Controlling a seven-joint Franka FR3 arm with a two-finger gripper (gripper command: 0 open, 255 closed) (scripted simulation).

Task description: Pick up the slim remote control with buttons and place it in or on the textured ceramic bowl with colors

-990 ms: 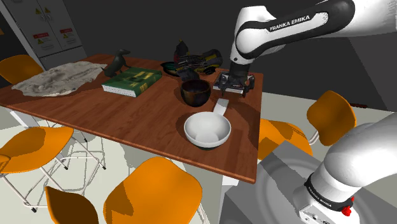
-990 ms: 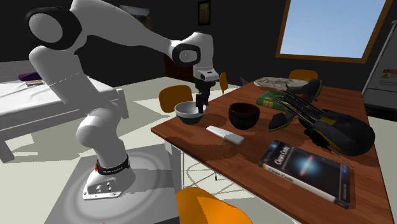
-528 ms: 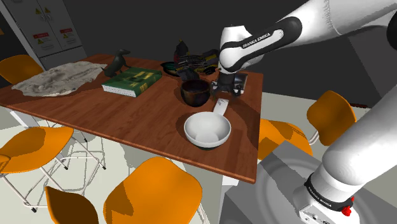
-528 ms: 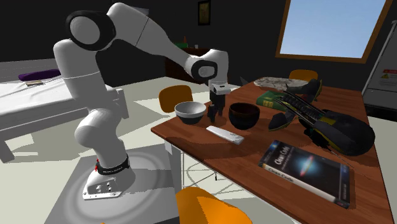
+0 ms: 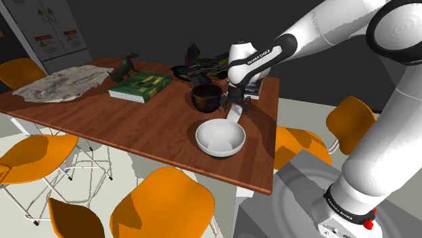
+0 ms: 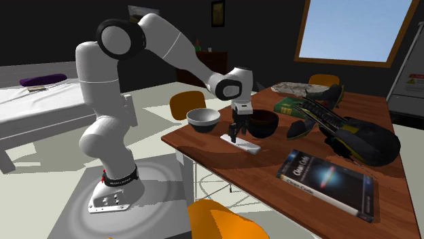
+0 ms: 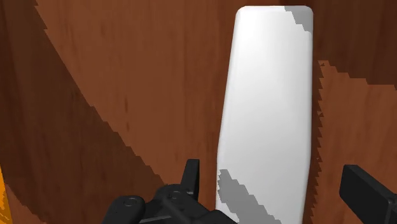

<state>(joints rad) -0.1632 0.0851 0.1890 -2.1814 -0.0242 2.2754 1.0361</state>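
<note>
The remote (image 5: 235, 115) is a slim plain white slab lying flat on the wooden table (image 5: 135, 128), between a white bowl (image 5: 220, 138) and a dark bowl (image 5: 207, 98). In the second exterior view the remote (image 6: 242, 143) lies just in front of the dark bowl (image 6: 261, 123), with the white bowl (image 6: 202, 120) beside it. My gripper (image 5: 233, 103) hangs straight down just above one end of the remote. In the wrist view the gripper (image 7: 277, 188) is open, and its fingers (image 7: 191, 181) stand on either side of the remote (image 7: 267, 108) without touching it.
A green book (image 5: 141, 86), a dark figurine (image 5: 125, 66) and a crumpled cloth (image 5: 57, 82) lie farther along the table. A dark heap (image 6: 353, 132) and a starry book (image 6: 326, 180) take up the other end. Orange chairs (image 5: 162, 203) ring the table.
The arm has swung in and come down, bringing the open gripper from above the table's edge to just over the remote's end. Nothing on the table has moved.
</note>
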